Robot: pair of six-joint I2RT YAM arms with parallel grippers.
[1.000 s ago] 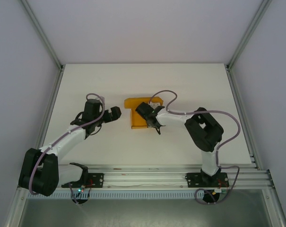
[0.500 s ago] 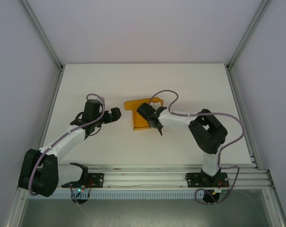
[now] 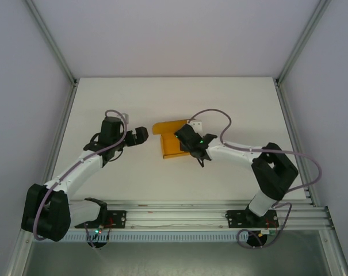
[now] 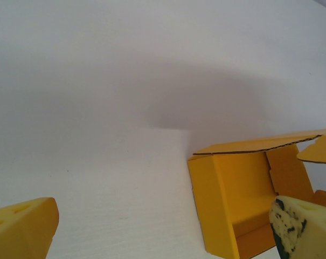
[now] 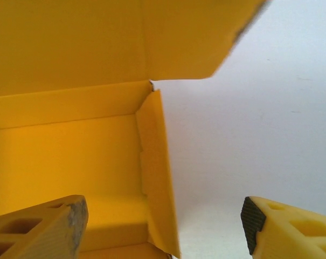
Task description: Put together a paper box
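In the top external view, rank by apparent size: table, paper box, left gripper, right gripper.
1. table
2. paper box, partly covered by the right gripper
3. left gripper and right gripper: they look about alike, so not ranked.

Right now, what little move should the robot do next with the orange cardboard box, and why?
Probably move the right gripper to the lid flap and fold it down. The bright orange thin-card paper box has its walls standing, but that lid stands open. The gripper's jaws are apart astride one side wall, gripping nothing, so it looks free.
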